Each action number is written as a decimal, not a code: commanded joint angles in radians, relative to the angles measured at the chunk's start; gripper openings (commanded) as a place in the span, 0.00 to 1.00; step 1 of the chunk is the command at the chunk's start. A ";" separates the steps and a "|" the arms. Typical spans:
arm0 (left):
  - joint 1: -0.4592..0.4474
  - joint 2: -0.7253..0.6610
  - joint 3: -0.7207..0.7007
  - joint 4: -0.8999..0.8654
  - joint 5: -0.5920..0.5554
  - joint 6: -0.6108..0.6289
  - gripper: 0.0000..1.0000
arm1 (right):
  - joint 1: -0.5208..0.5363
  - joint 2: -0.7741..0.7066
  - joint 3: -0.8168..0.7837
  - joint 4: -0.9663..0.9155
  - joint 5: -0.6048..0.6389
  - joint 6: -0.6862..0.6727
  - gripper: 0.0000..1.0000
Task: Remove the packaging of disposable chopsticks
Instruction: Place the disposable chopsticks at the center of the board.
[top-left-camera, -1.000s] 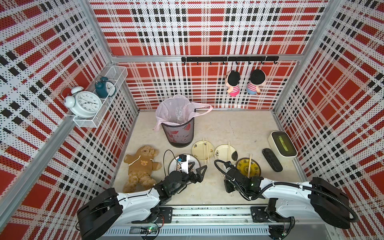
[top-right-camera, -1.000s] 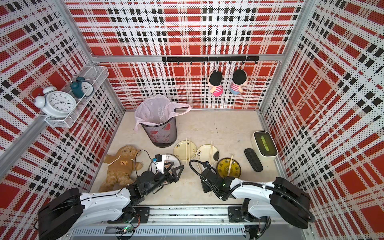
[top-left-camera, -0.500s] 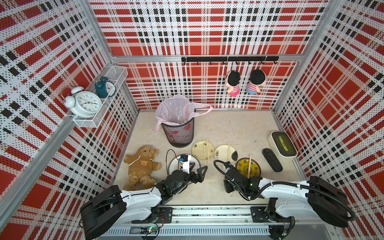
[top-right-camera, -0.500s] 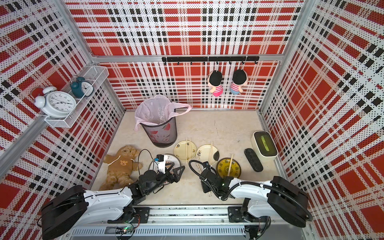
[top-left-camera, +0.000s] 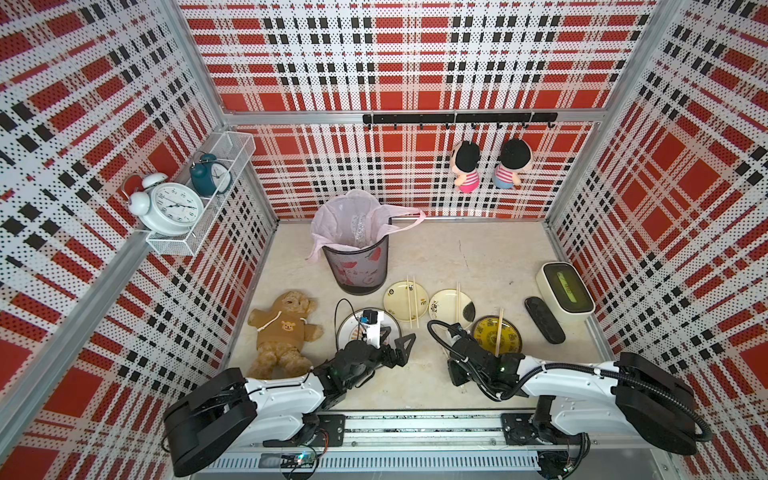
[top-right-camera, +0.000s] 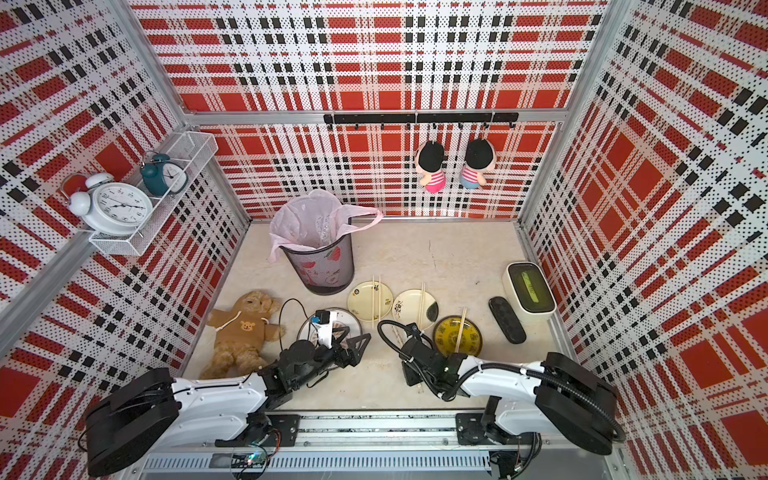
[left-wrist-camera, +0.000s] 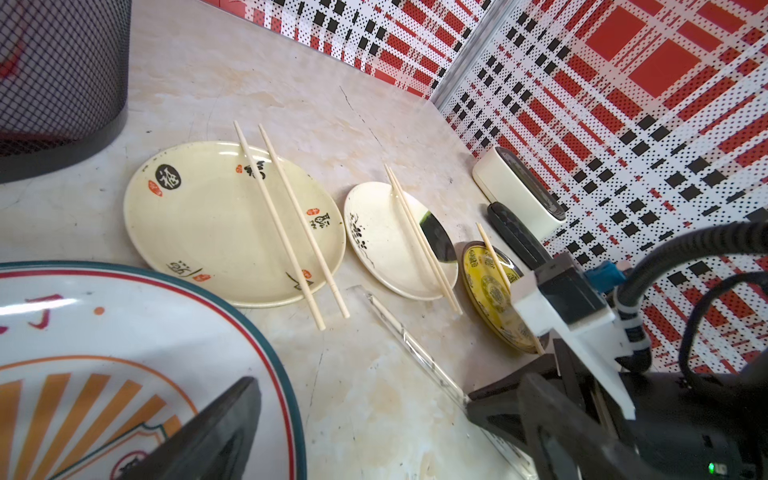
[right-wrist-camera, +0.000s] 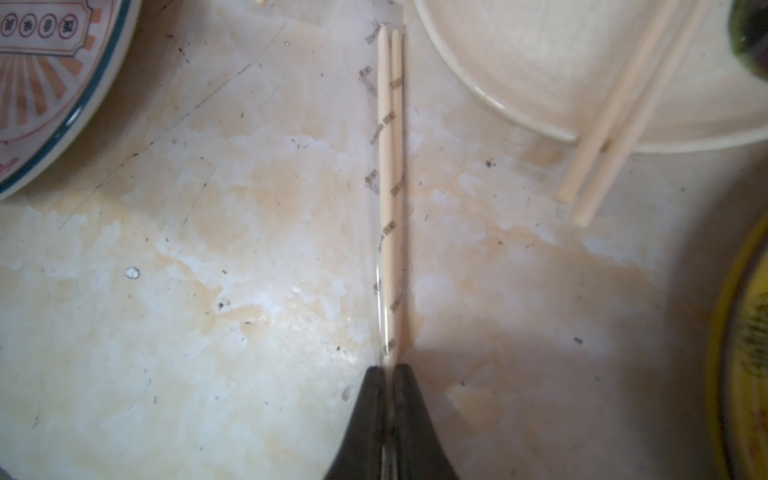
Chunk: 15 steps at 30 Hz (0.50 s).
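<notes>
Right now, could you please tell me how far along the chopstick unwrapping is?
Done: three bare pairs lie on the cream plate, white plate and yellow dish; clear wrappers in the bin. In hand: the right end effector is shut on a fourth pair, inside its sleeve; the left end effector is open. Left: strip that sleeve.

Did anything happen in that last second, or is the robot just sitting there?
The left arm shifted slightly. The right gripper stays shut on the end of the wrapped chopsticks lying on the table. The left gripper stays open near the large plate. The unwrapped chopsticks lie as before.
</notes>
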 joint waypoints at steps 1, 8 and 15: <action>0.000 0.008 0.026 0.027 0.012 0.015 0.99 | 0.004 0.000 -0.003 0.000 -0.001 0.008 0.10; 0.001 0.014 0.030 0.028 0.014 0.017 0.99 | 0.004 -0.002 -0.002 -0.001 -0.001 0.009 0.15; 0.000 0.019 0.028 0.031 0.016 0.016 0.99 | 0.005 0.004 -0.002 0.002 0.000 0.006 0.17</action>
